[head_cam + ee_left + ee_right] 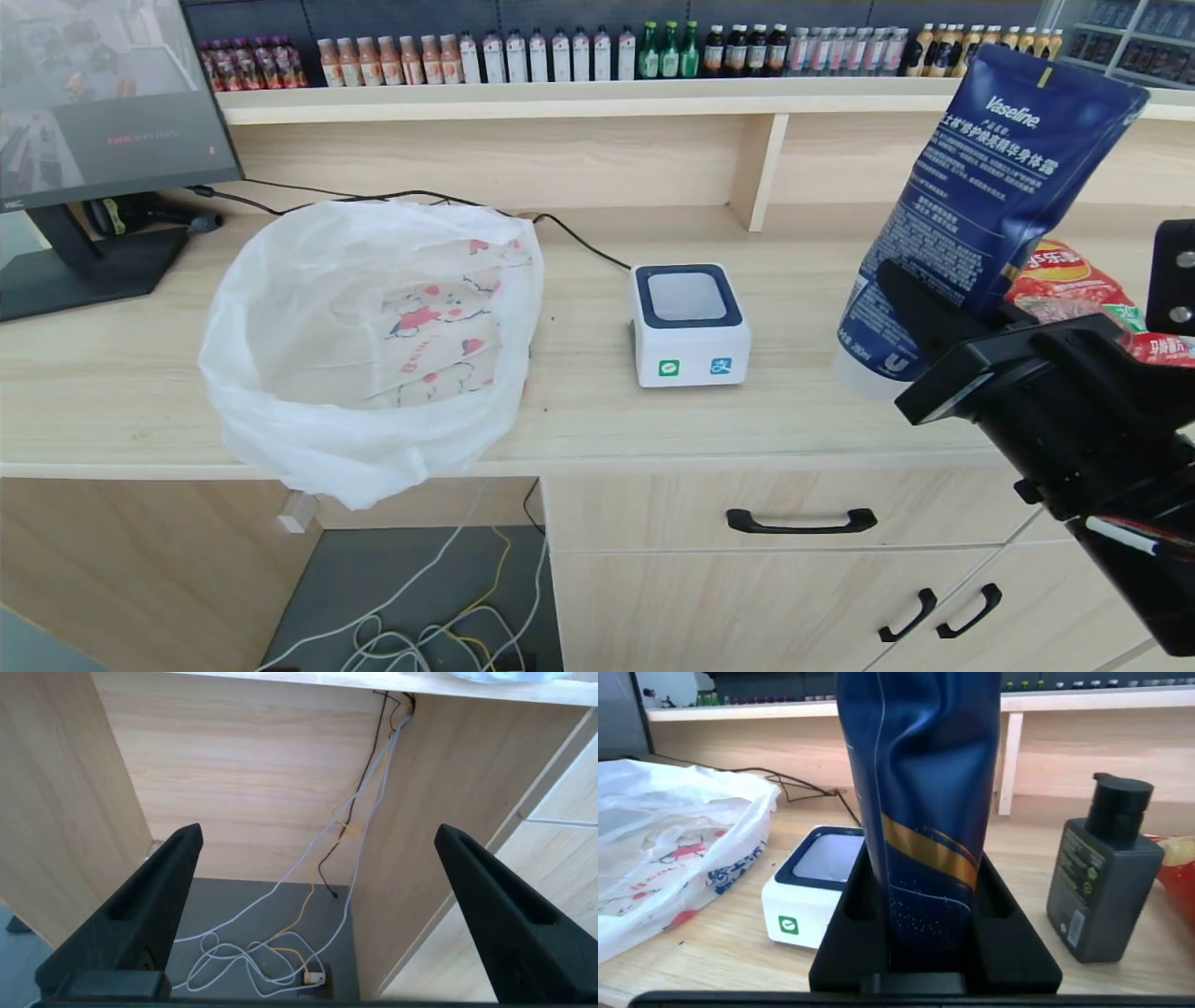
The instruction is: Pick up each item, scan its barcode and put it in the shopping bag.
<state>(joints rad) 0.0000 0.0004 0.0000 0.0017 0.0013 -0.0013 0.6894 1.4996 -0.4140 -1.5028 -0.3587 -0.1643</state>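
One right gripper (920, 313) at the right of the head frame is clamped on one blue tube (990, 187). The tube is tilted, white cap end down, over the counter (579, 411) and to the right of the scanner (689, 322), not above it; can't tell if the cap touches the wood. In the right wrist view the tube (920, 793) sits between the two black fingers of the same gripper (924, 924), squeezed in at the grip. One left gripper (322, 915) has its two fingers spread wide with nothing between them, down below counter level in front of a wooden recess with loose cables (280, 952) on the floor. One white shopping bag (280, 411) stands at centre left of the head frame, mouth open, printed cartoon pattern on its wall, and also appears in the right wrist view (673, 849). One white box scanner with a dark-rimmed window sits at centre, well apart from the bag (813, 891). One dark bottle (1106, 882) with a black cap stands upright on the counter beside the tube. One red snack bag (1074, 285) lies behind the gripper at the right edge. One monitor (103, 93) at upper left. One row of bottles (597, 51) along the top shelf, too many and too small to count. Three black drawer handles (801, 521) at lower right.
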